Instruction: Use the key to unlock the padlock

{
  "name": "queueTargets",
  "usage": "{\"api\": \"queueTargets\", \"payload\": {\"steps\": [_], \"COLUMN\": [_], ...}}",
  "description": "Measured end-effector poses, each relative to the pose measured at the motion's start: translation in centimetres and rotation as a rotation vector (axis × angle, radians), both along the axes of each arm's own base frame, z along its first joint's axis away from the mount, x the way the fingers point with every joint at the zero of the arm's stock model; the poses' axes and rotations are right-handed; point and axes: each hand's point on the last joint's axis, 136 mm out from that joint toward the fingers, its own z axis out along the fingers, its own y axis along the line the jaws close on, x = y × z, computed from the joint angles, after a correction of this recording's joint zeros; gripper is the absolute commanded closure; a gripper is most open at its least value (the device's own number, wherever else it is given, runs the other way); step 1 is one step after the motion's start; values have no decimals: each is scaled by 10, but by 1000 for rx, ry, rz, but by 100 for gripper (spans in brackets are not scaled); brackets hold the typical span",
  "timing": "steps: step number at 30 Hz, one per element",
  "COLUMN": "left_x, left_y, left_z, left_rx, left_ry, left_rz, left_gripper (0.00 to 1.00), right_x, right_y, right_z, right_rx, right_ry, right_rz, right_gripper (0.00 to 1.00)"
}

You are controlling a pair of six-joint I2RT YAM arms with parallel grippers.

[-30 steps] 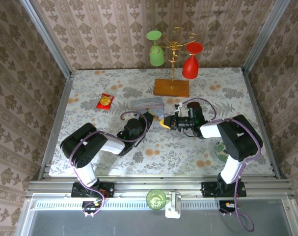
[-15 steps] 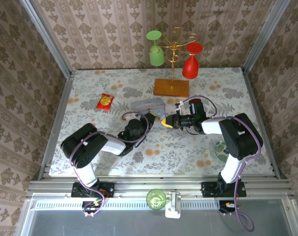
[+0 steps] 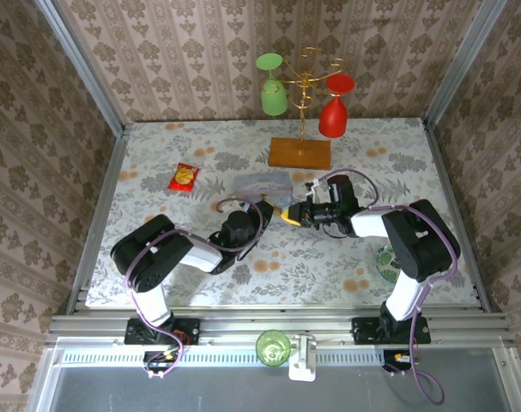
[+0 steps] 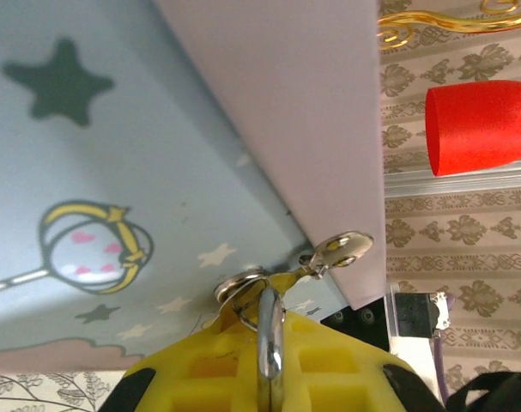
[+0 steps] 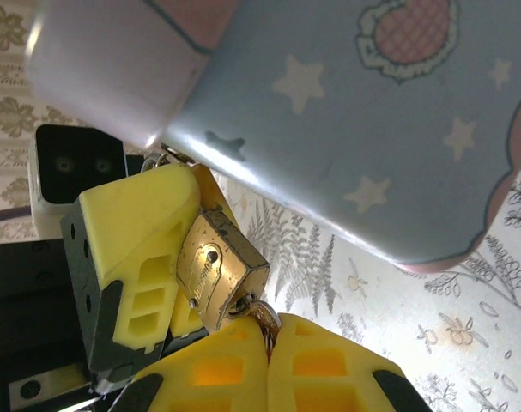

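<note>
- While both grippers are sitting tip to tip mid-table, the left gripper [image 3: 270,206] and right gripper [image 3: 288,215] are hanging just near of the pale blue tin [image 3: 262,183].
- Padlock [image 5: 219,270] is sitting between the two sets of yellow fingers. Its brass body is tilting and touching the side of a left-gripper finger [image 5: 136,245].
- Right gripper's fingers are pressing together, pinching a small metal loop [image 5: 260,311] at the padlock end facing them. Can't tell if that's shackle or key.
- Left gripper's fingers are clamping narrow on a thin silver piece [image 4: 270,343]. Can't tell what it is.
- Key ring [image 4: 239,287] and a key [image 4: 342,249] are hanging just past the left tips, against the tin.
- Snack packet [image 3: 184,177] is lying well to the left.
</note>
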Motion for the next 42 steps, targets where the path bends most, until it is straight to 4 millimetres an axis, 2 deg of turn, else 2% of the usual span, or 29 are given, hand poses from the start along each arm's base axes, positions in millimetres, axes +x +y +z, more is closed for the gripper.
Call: {"api": "queueTargets", "payload": {"steps": [2,3,4,9,13,15,17,21,26,36,42], "left_x": [1,1,1,-1,-16,-22,-21,-20,-22,-35,-49], "left_y": [1,2,2,0,-12,-18,-18,-18,-20,-22,-26], "left_z": [-5,-8,-11,-25,-63,-67,-67,-63,-60,-55,-51], "left_rx": [10,17,24,57,117,126,133,127,143,147,138], "left_ry": [6,10,14,15,62,52,42,27,-9,-79,-92], "left_rz": [7,12,14,0,-64,-89,-88,-88,-100,-119,-169], "left_gripper": [100,97,89,82,83,80,70,69,59,49,42], "right_x": [0,1,0,-9,-33,-40,-40,-40,-41,-72,-76], "right_y": [1,2,2,0,-6,-8,-9,-9,-10,6,7], "right_z": [-6,-9,-12,-25,-61,-72,-72,-71,-70,-69,-53], "right_rx": [-23,-39,-61,-146,-241,-256,-244,-215,-204,-208,-194], "right_ry": [5,4,-1,-15,43,63,55,34,19,100,83], "right_rz": [-25,-36,-44,-91,-112,-122,-133,-147,-161,-115,-103], "right_gripper": [100,100,100,100,100,100,100,100,100,100,100]}}
